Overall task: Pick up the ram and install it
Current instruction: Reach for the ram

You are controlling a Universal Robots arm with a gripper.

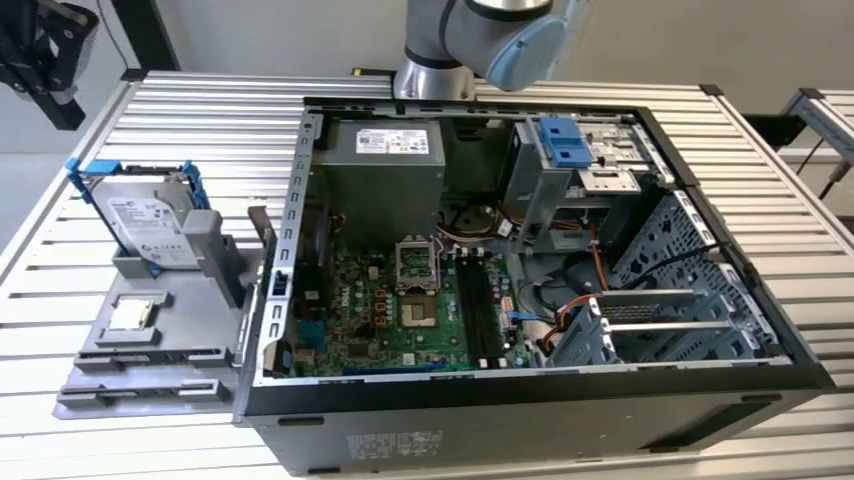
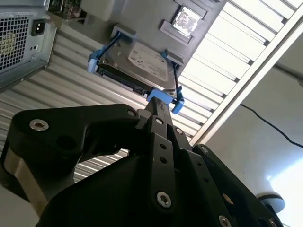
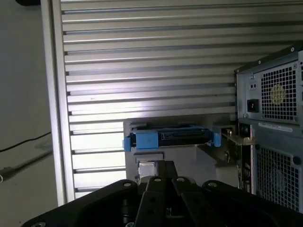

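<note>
Nothing sits in your closed gripper [image 2: 158, 109]; it hovers over the desk [image 3: 142, 47] by the hard drive [image 2: 142, 61], outside the computer case [image 1: 507, 395], ram not yet picked.

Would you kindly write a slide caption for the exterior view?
Open computer case on a slatted table, hard drive on stand alongside.

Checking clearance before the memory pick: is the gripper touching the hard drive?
Apart. The exterior view shows bare table slats between the gripper, high on the exterior view's left, and the hard drive.
</note>
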